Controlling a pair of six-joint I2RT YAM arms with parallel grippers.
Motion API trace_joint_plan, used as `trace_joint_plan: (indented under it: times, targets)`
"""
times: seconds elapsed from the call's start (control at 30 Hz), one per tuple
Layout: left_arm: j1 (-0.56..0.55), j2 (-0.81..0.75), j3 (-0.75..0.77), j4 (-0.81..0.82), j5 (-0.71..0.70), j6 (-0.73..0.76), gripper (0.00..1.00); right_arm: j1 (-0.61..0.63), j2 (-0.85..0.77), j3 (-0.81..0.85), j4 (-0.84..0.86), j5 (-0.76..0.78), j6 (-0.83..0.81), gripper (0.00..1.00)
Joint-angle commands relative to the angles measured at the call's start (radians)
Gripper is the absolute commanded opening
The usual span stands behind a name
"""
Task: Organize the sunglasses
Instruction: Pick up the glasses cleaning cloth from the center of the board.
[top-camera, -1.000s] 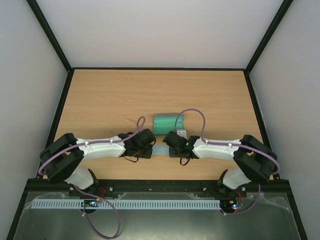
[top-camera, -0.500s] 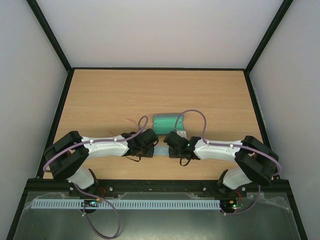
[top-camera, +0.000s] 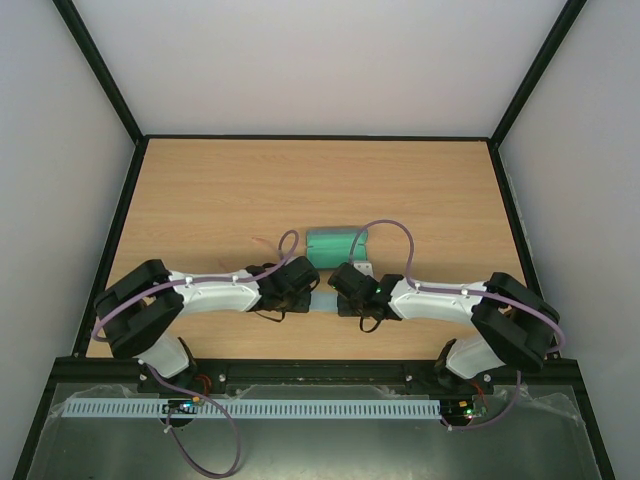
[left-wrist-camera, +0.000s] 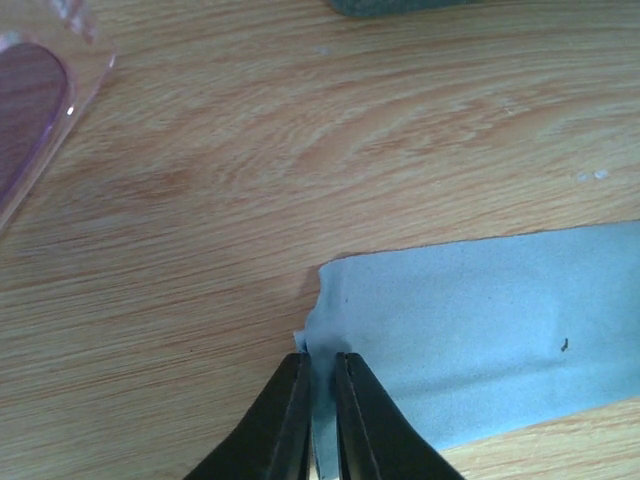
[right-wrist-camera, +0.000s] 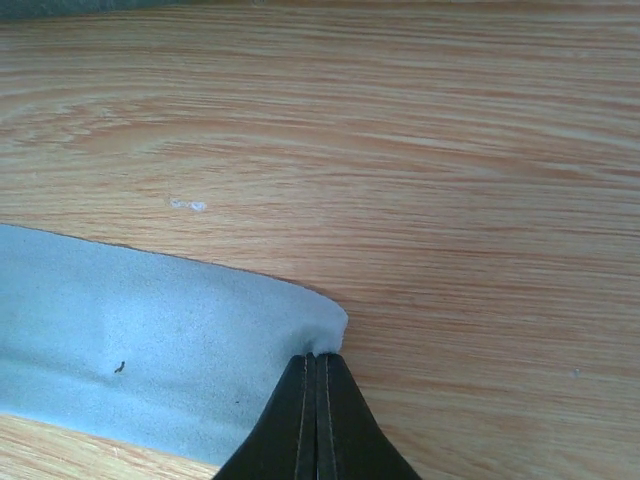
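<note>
Both the left gripper (left-wrist-camera: 320, 362) and the right gripper (right-wrist-camera: 317, 366) clench corners of the cloth (left-wrist-camera: 480, 330), while the sunglasses (left-wrist-camera: 30, 110), lying near it, seem light and fragile, best taken by the frame.

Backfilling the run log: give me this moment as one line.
left jaws: pinching cloth end | right jaws: pinching its other end | sunglasses: untouched on table | case: open
</note>
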Motion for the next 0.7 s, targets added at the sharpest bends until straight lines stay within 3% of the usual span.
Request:
trace_joint_plan:
  times: [0.0,0.13,0.67]
  targets:
    - [-0.009,0.026,-0.016,-0.017,0.014,-0.005,0.07,0.000,-0.015,-0.013,0.013,0.007,0.004,0.01]
    - [-0.010,0.016,-0.031,-0.004,0.021,-0.014,0.02,0.001,-0.012,-0.009,0.017,-0.001,0.004,0.01]
    - [-0.007,-0.090,0.018,-0.052,-0.016,-0.015,0.02,0.001,-0.040,0.049,-0.033,0.015,-0.005,0.01]
